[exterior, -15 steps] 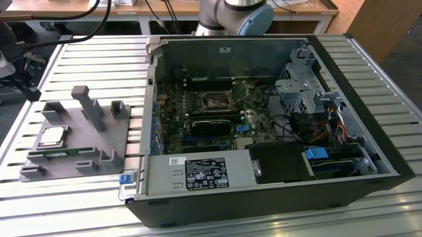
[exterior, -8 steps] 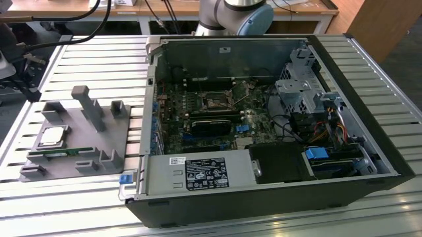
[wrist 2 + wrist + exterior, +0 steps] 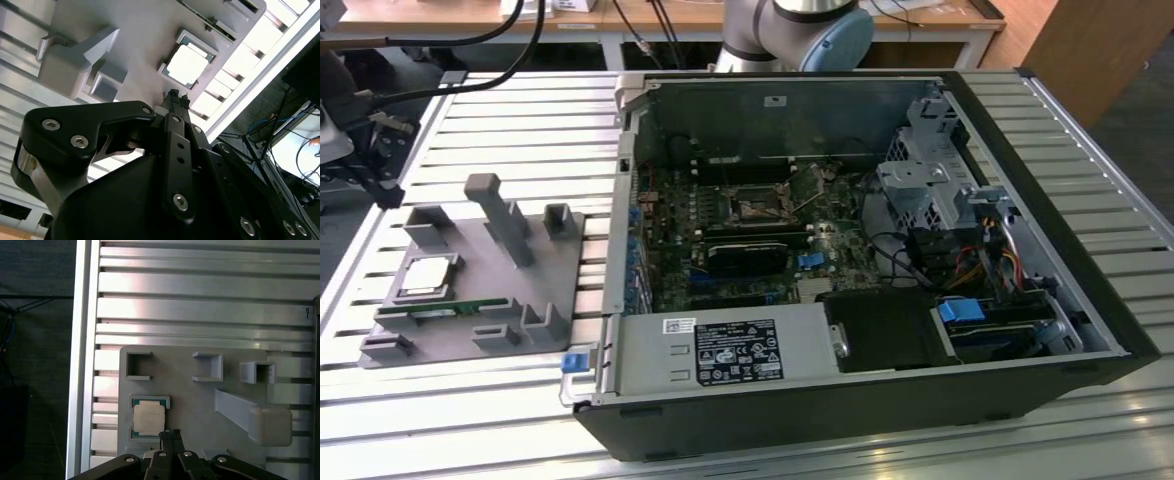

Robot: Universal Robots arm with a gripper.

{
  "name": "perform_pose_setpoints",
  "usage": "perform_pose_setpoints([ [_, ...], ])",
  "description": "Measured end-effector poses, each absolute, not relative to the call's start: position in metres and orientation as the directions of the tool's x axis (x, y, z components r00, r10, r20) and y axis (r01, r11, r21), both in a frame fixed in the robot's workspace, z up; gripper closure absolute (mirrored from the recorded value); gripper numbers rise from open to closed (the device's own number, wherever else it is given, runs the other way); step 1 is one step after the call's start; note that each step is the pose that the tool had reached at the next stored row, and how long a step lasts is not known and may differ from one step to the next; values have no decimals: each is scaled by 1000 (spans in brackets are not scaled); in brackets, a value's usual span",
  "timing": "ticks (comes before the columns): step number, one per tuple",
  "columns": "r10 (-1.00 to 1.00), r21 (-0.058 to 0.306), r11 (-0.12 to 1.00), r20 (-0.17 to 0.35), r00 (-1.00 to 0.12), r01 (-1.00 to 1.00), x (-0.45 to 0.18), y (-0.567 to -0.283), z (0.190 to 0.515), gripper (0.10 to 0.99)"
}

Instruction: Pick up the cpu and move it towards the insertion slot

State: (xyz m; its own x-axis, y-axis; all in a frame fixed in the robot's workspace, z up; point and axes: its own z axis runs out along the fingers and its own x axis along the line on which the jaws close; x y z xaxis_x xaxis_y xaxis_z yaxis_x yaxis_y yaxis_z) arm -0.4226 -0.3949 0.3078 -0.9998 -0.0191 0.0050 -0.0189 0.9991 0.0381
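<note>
The cpu [image 3: 427,277] lies flat in a recess of the grey holder at the exterior view's left, silvery top up. Both wrist views look down on the cpu [image 3: 189,62] [image 3: 148,418]. My gripper [image 3: 177,95] [image 3: 170,434] hangs above the holder just beside the chip, its two thin black fingertips pressed together and shut on nothing, apart from the chip. The insertion slot [image 3: 757,208] is a dark square socket with a metal frame on the motherboard inside the open computer case.
The grey holder [image 3: 554,285] carries an upright post [image 3: 500,215], several small brackets and a green memory stick [image 3: 447,312]. The open black case [image 3: 881,400] stands on a slatted aluminium table [image 3: 520,130]. The arm's base [image 3: 801,30] is behind the case.
</note>
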Motion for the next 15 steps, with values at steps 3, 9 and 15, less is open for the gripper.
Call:
perform_pose_setpoints([
  [3, -19, 38, 999, 6, -1000, -19, -423, -395, 307, 980],
  [9, -19, 38, 999, 7, -1000, -19, -423, -395, 305, 980],
  [15, -19, 38, 999, 8, -1000, -19, -424, -395, 303, 980],
])
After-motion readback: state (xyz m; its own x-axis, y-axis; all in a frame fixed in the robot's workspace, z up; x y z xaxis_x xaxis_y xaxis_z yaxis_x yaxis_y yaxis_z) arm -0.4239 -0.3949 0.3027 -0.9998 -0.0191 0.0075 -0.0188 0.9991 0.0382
